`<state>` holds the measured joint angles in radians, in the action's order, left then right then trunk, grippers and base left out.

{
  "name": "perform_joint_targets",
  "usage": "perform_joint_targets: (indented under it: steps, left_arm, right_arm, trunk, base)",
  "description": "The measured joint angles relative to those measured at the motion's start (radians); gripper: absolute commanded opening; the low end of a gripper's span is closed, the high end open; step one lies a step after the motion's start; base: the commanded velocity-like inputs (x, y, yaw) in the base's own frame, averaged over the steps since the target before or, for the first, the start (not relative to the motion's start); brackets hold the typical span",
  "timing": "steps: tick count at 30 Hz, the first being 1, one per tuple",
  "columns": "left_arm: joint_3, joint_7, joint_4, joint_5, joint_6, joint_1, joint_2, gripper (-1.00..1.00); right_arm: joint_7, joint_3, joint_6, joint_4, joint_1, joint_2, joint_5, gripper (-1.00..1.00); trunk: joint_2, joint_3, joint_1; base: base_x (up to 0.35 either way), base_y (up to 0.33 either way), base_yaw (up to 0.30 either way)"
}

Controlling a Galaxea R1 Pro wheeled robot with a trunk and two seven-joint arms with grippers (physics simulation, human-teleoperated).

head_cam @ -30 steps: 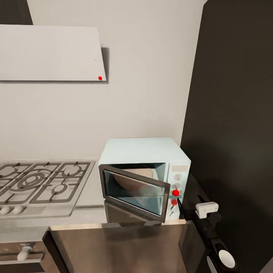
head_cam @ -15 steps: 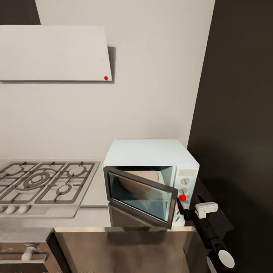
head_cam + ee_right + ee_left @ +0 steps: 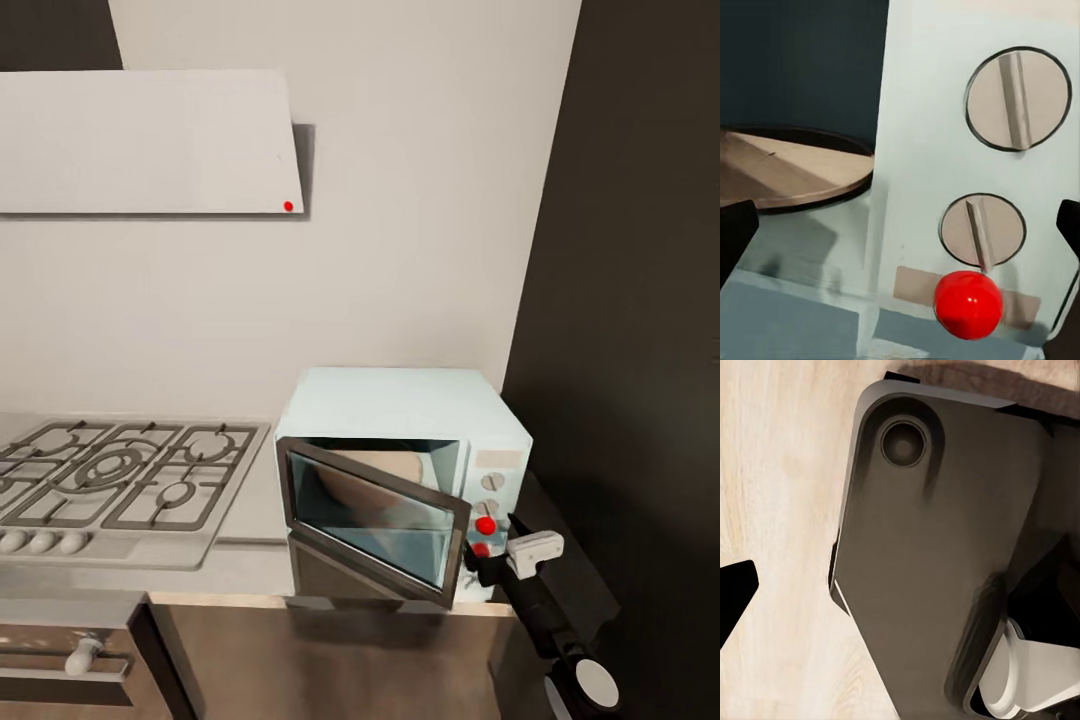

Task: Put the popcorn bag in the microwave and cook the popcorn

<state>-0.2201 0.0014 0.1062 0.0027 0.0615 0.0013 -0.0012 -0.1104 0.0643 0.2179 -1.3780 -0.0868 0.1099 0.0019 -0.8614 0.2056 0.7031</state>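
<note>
Pale grey kitchen wall (image 3: 400,250) runs behind everything in the head view, with a white slanted extractor hood (image 3: 140,140) high at the left, a small red dot at its lower corner. Below it a steel gas hob (image 3: 120,480) with dark grates and a row of pale knobs is set into the smooth grey countertop (image 3: 240,570), whose dark brown cabinet fronts (image 3: 330,660) fall away beneath.

Just to the right of the hob stands the small pale blue-white microwave (image 3: 400,400), resting on the countertop. Its grey-framed dark glass door (image 3: 375,525) hangs partly ajar, hinged at the left. Through the gap and the glass a tan, rounded shape shows inside the cavity, the flat round turntable plate. On the control panel at the microwave's right are two round knobs (image 3: 1018,101) and a bright red dot (image 3: 968,304).

Right of that, the right gripper (image 3: 478,565) on its black arm with a white block reaches up close to the panel's lower corner. In the right wrist view its two dark fingertips (image 3: 736,232) sit spread at opposite edges, with the panel between them.

A tall dark glossy cabinet (image 3: 630,350) closes the far right.

In the left wrist view, a dark grey robot part (image 3: 937,555) hangs over pale wood-grain flooring (image 3: 780,495); one dark fingertip shows, and I cannot tell how the left gripper is set.
</note>
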Motion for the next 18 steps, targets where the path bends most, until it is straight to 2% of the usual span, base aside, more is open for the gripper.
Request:
perform_joint_targets:
  steps: [11, 15, 18]
  left_arm:
    - [0.000, 0.000, 0.000, 0.000, 0.000, 0.000, 0.000, 1.00]
    - [0.000, 0.000, 0.000, 0.000, 0.000, 0.000, 0.000, 1.00]
    - [0.000, 0.000, 0.000, 0.000, 0.000, 0.000, 0.000, 1.00]
  right_arm:
    - [-0.043, 0.000, 0.000, 0.000, 0.000, 0.004, 0.006, 1.00]
    - [-0.201, -0.002, -0.002, 0.000, 0.000, 0.006, 0.009, 1.00]
    - [-0.232, -0.003, -0.002, 0.000, 0.000, 0.006, 0.009, 1.00]
  trunk:
    - [0.000, 0.000, 0.000]
    - [0.000, 0.000, 0.000]
    - [0.000, 0.000, 0.000]
  base:
    - [0.000, -0.015, 0.000]
    - [0.000, 0.000, 0.000]
    - [0.000, 0.000, 0.000]
